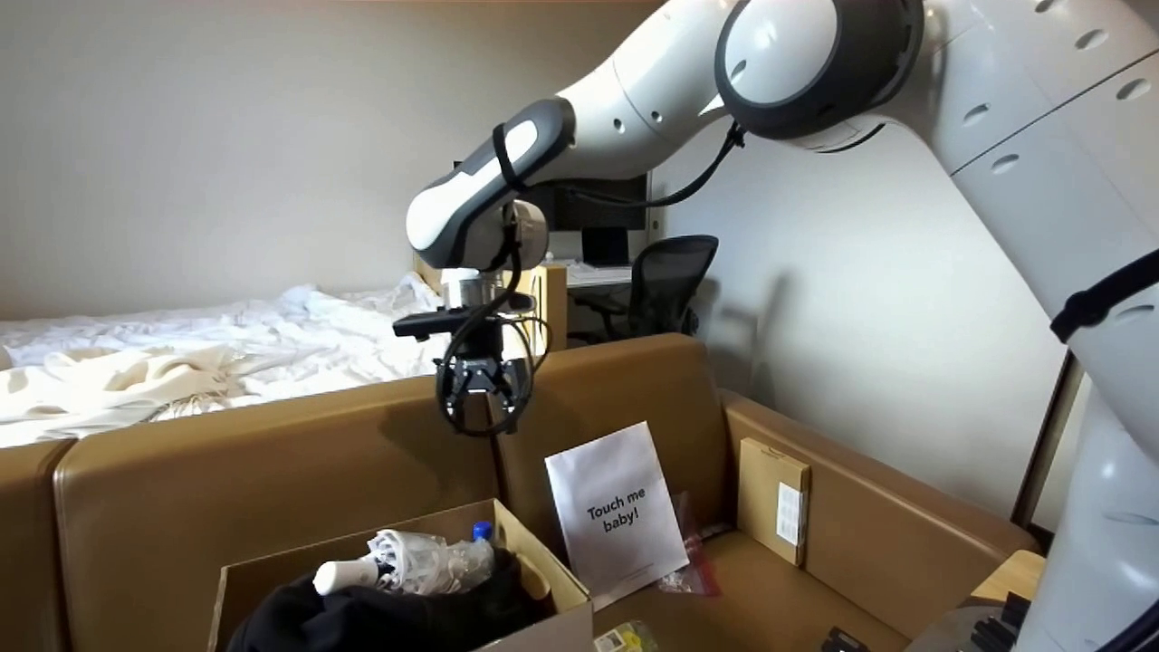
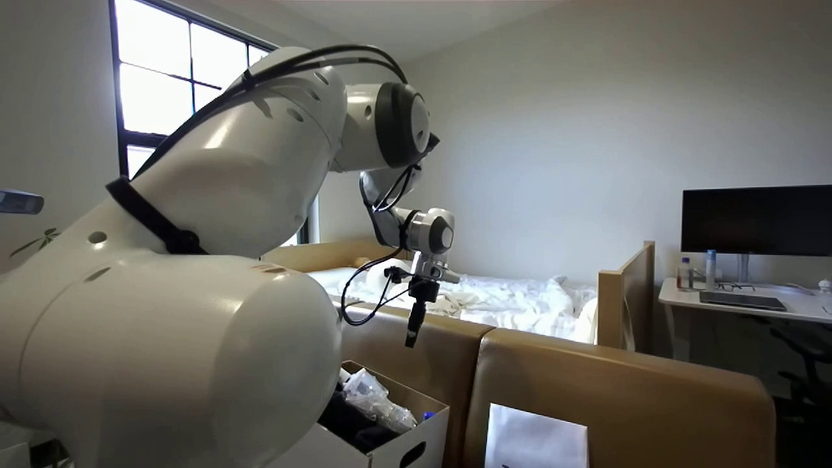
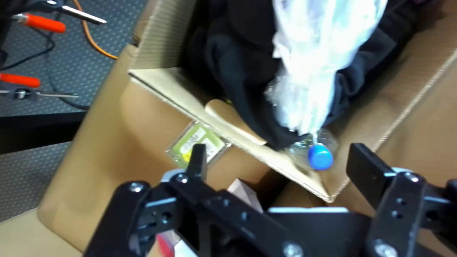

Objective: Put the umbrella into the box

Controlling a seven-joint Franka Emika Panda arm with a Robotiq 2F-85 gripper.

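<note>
The umbrella (image 1: 421,563) is a folded whitish, clear bundle with a white handle. It lies on black cloth inside the open cardboard box (image 1: 560,627) on the sofa. It also shows in an exterior view (image 2: 377,398) and in the wrist view (image 3: 317,53), where its handle end is out of frame. The box shows too in an exterior view (image 2: 426,439) and in the wrist view (image 3: 162,41). My gripper (image 1: 483,415) hangs above the box near the sofa back, apart from it. It also shows in an exterior view (image 2: 412,339). In the wrist view its fingers (image 3: 280,157) are wide apart with nothing between them.
A blue-capped bottle (image 3: 320,156) stands in the box's corner beside the umbrella. A printed white sheet (image 1: 617,516) leans on the sofa back beside the box. A green packet (image 3: 196,142) lies outside the box. A flat cardboard package (image 1: 770,498) leans on the sofa arm.
</note>
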